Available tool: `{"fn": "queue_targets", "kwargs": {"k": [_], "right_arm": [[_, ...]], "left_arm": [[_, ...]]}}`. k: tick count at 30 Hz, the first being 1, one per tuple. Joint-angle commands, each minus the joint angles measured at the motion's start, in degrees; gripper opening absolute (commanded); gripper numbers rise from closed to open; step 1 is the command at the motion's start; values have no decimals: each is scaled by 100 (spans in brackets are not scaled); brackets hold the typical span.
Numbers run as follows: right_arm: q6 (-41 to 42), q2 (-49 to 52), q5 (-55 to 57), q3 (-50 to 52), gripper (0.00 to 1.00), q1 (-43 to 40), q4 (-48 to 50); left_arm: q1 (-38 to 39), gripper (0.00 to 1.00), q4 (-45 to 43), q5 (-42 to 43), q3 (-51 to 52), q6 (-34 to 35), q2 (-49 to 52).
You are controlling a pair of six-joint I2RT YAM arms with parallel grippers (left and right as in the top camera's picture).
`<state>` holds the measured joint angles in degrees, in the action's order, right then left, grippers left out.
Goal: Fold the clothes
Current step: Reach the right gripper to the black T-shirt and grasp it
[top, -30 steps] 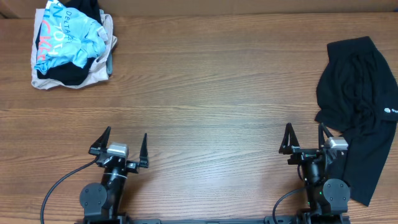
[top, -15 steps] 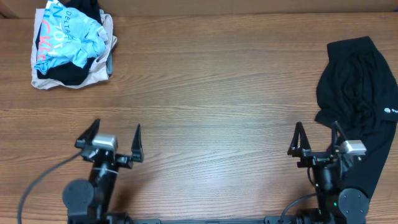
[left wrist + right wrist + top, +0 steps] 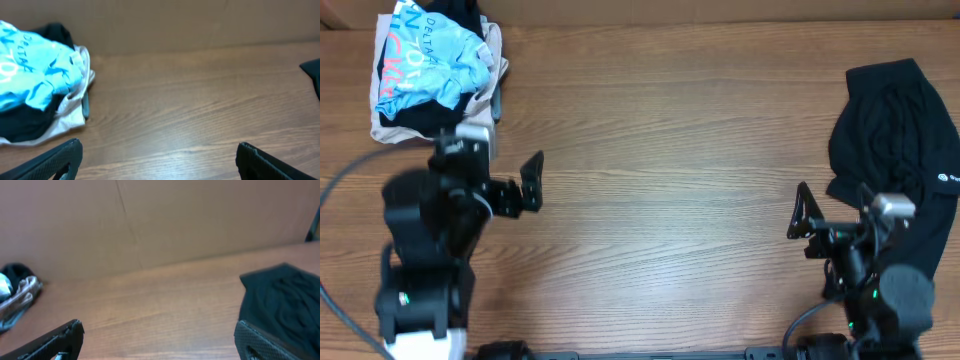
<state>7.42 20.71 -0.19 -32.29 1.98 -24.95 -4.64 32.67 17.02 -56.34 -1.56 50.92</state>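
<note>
Wooden table, black shorts crumpled at its right edge, unmoved, right gripper spread wide just left of the shorts, left gripper likewise spread, swung forward, well left of the shorts

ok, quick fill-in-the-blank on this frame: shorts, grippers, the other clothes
1. The black shorts lie on the ___ arm's side of the table.
2. The left gripper and the right gripper are both ___, holding nothing.
3. The small logo on the shorts is ___.
4. The blue shirt lies at the table's far ___ corner.
Missing words: right; open; white; left.
</note>
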Motion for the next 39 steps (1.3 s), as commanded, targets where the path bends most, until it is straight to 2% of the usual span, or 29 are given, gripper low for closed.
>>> {"fn": "queue_targets", "kwargs": {"k": [1, 8, 11, 15, 20, 27, 32, 39], "right_arm": [[-37, 776, -37, -874, 100, 26, -332], [-24, 2599, -389, -2638, 100, 26, -1652], [-22, 3335, -570, -3215, 100, 26, -1875], [-22, 3877, -566, -3272, 100, 26, -1338], [-15, 4245, -2, -3272, 100, -155, -1003], [879, 4929, 402, -3270, 96, -1379, -1246], [1003, 5558, 396, -3265, 94, -2194, -1416], [970, 6638, 400, -3265, 91, -2457, -1198]], "left_arm": [[-59, 100, 352, 85, -728, 44, 555], [-59, 100, 372, 44, -881, 33, 1224], [-59, 100, 461, 57, -881, 28, 1390], [-59, 100, 461, 105, -881, 31, 1499], [-59, 100, 404, 103, -881, 31, 1497], [-59, 100, 308, 83, -881, 31, 1497], [-59, 100, 258, 85, -881, 31, 1502], [-57, 100, 271, 85, -881, 48, 1628]]}}
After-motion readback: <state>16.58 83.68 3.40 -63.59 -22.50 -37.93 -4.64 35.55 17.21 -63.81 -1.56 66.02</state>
